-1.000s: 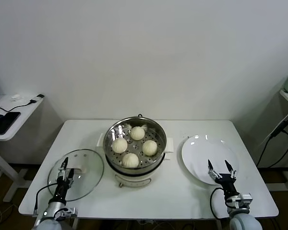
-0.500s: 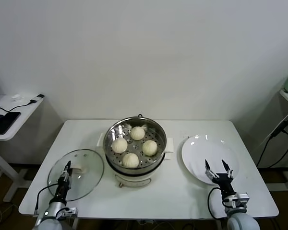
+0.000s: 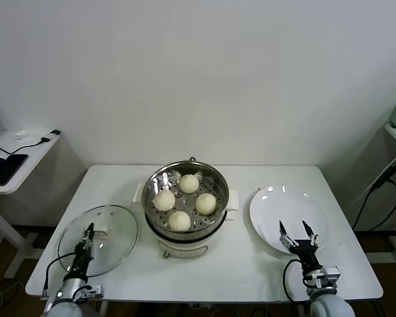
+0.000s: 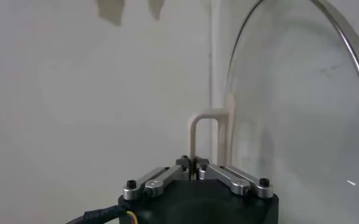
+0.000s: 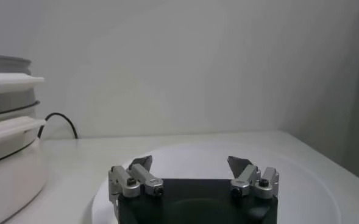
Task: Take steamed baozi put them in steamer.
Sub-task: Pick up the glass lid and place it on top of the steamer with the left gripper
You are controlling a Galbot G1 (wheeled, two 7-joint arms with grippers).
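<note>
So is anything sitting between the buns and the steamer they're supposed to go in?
Nothing visible: all four steamed baozi already lie on the perforated tray inside the open steamer. The glass lid sits off to the robot's left, with the left end effector shut on its handle.

Baozi (image 3: 179,220) in steamer (image 3: 186,198), centre table (image 3: 251,271)

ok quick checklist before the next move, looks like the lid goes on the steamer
1. All four steamed baozi inside the steamer: ok.
2. Left gripper shut on the glass lid's handle: ok.
3. Glass lid lifted off the table: cannot tell.
4. Right gripper open, empty and away from the steamer, over the white plate: ok.
5. Nothing sitting on the steamer's rim: ok.
</note>
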